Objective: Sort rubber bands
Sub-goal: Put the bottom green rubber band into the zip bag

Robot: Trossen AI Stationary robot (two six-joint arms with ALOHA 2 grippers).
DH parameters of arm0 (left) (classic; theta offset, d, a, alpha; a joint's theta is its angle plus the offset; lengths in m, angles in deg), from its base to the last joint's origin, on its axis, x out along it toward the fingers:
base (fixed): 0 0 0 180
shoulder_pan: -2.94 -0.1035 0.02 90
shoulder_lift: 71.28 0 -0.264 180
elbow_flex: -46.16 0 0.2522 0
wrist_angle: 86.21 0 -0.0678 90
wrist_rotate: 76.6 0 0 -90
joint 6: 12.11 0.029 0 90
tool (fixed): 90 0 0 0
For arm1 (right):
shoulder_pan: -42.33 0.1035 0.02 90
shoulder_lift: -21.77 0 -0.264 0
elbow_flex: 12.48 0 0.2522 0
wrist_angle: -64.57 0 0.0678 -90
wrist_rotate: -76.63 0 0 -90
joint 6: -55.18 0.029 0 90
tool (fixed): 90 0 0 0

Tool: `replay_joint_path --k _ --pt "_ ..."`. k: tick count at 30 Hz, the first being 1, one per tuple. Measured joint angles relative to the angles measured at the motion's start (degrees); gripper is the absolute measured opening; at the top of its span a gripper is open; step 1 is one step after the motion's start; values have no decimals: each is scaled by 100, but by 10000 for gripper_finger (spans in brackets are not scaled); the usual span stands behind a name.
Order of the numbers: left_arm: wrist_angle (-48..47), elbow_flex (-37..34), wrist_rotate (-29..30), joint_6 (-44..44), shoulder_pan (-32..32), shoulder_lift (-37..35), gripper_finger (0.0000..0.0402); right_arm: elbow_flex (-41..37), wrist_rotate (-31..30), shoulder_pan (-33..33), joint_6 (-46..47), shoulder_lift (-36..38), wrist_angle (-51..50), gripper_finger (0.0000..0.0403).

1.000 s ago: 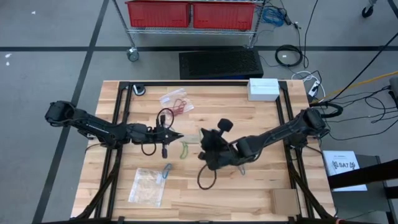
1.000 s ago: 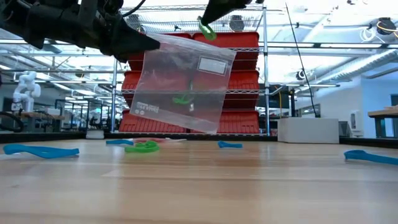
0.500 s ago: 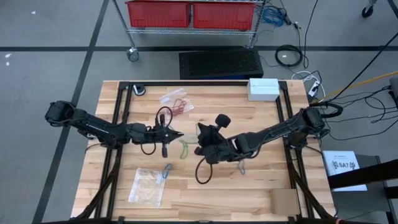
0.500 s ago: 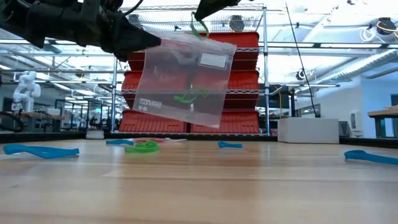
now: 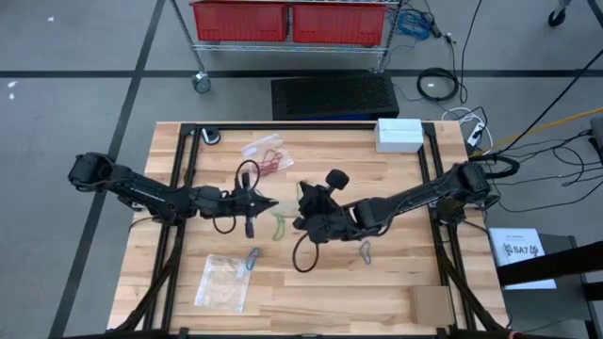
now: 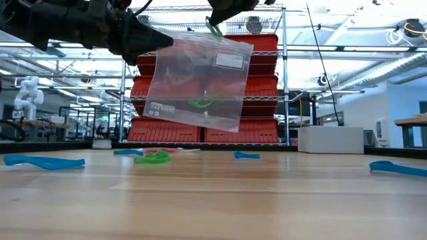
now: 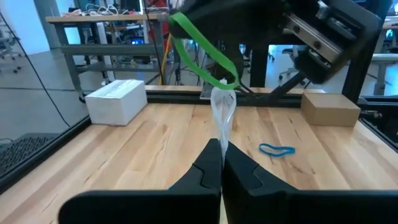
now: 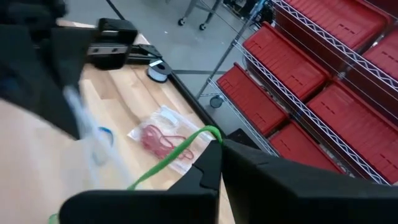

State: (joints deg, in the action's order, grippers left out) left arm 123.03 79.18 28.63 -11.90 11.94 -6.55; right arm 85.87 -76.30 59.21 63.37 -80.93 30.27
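Bag point(image 6: 197, 83) print too blurred

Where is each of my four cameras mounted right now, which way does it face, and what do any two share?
High view: overhead, facing straight down; both arms meet over the pale wooden slatted table.
Low view: table height, facing the red shelf bins; left tool holds up a clear plastic zip bag.
Left wrist view: looks past its shut fingers at the bag edge and right tool.
Right wrist view: looks past the right tool pinching a thin green rubber band.
Shared: low and left wrist views both show that band.
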Motion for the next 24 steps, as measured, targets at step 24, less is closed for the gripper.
replay_joint_path --k 24 --pt "-4 2 134 -134 -2 0 0 1 1739 -126 -292 -168 231 0"
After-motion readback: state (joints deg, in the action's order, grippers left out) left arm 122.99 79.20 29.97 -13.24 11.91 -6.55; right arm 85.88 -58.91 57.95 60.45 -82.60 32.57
